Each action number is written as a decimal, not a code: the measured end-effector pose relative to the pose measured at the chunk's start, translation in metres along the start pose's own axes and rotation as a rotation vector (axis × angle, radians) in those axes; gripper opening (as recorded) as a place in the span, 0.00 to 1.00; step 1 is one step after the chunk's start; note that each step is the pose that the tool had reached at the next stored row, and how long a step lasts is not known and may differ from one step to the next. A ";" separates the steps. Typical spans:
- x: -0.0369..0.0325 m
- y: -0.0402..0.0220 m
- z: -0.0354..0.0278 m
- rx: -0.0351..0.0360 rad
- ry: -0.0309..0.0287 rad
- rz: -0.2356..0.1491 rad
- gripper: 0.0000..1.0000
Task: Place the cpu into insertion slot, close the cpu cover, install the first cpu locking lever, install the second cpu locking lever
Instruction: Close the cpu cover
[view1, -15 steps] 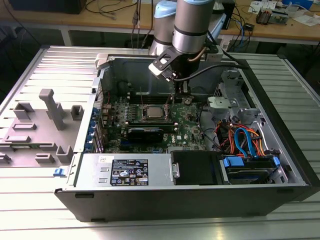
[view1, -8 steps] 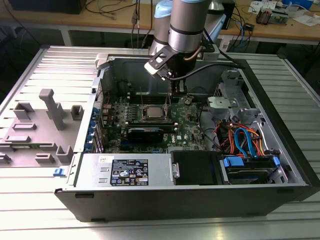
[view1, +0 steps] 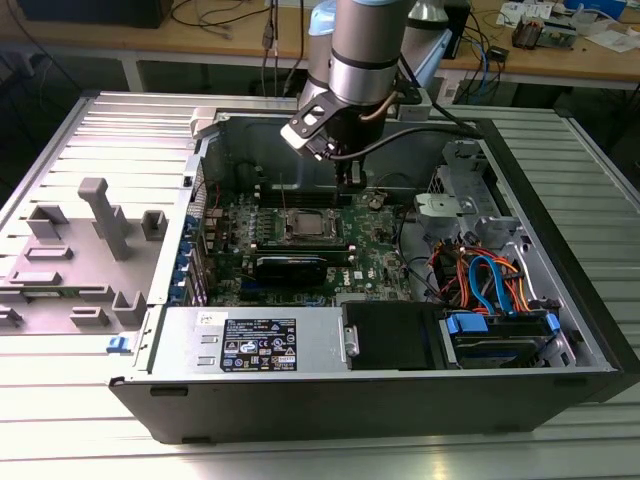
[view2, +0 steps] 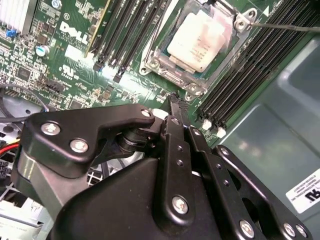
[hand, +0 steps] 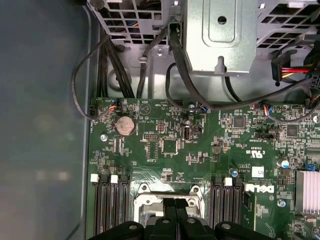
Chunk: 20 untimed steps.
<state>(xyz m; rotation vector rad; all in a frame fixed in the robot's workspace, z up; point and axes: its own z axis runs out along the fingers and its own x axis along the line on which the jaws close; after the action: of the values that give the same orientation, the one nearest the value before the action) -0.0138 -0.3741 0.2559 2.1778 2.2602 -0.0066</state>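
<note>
Cpu (view2: 202, 40) sits in the insertion slot (view2: 160, 52). My end effector (view2: 175, 100), fingers together (nothing held), hovers beside it. I'd press the locking lever (view2: 287, 26) slowly and squarely.

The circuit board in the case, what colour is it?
Green; the circuit board shows best in the first wrist view.

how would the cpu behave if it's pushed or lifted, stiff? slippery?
The cpu looks like a flat metal-topped slab, so it is probably stiff and light. Its top shines smooth, so a grip may slip on it. It lies inside the metal rim of the slot, so a sideways push would likely be stopped rather than slide it.
</note>
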 end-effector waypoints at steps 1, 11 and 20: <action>0.0000 -0.0007 0.0001 -0.0001 0.0001 0.000 0.11; 0.0007 -0.0192 0.0095 0.0000 0.0000 0.000 0.11; 0.0021 -0.0540 0.0249 0.0000 0.0001 0.000 0.11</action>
<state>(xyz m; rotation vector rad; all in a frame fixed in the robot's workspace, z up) -0.0679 -0.3741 0.2309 2.1775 2.2605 -0.0065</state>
